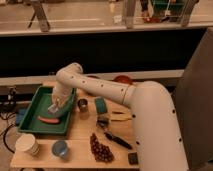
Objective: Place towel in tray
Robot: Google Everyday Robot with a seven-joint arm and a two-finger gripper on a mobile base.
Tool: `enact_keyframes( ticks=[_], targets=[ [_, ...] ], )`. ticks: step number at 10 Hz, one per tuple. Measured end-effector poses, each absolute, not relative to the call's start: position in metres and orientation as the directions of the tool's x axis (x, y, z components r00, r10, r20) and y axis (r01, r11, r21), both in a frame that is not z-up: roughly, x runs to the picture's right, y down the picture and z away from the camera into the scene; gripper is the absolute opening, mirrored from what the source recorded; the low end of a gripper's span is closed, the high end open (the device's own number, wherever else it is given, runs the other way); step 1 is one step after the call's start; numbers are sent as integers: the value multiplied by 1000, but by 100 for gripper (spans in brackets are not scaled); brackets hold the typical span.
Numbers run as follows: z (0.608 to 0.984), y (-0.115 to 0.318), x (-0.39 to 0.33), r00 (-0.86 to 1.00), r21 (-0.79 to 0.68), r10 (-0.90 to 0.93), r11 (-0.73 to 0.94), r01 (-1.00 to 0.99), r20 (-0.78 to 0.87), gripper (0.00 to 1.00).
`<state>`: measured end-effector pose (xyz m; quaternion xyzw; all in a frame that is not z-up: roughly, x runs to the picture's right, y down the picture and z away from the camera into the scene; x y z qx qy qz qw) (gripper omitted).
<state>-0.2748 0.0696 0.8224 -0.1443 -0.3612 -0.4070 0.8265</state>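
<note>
The green tray (31, 111) lies on the left part of the wooden table. The pale towel (60, 106) hangs bunched from my gripper (54, 107), which is over the middle of the tray, just above its floor. A red-orange sausage-shaped thing (48, 120) lies in the tray just in front of the towel. My white arm (100, 90) reaches in from the right.
On the table: a small metal cup (82, 104), a teal roll (100, 105), a bunch of dark grapes (101, 148), a black-handled tool (116, 139), a paper cup (28, 145), a blue cup (61, 149), a red bowl (123, 79) at the back. Cables hang at the left edge.
</note>
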Motion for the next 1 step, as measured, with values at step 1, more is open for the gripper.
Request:
enact_keyframes(
  ticks=[1],
  targets=[
    [822,69,-274,419,51,-563,637,769,713,80]
  ],
)
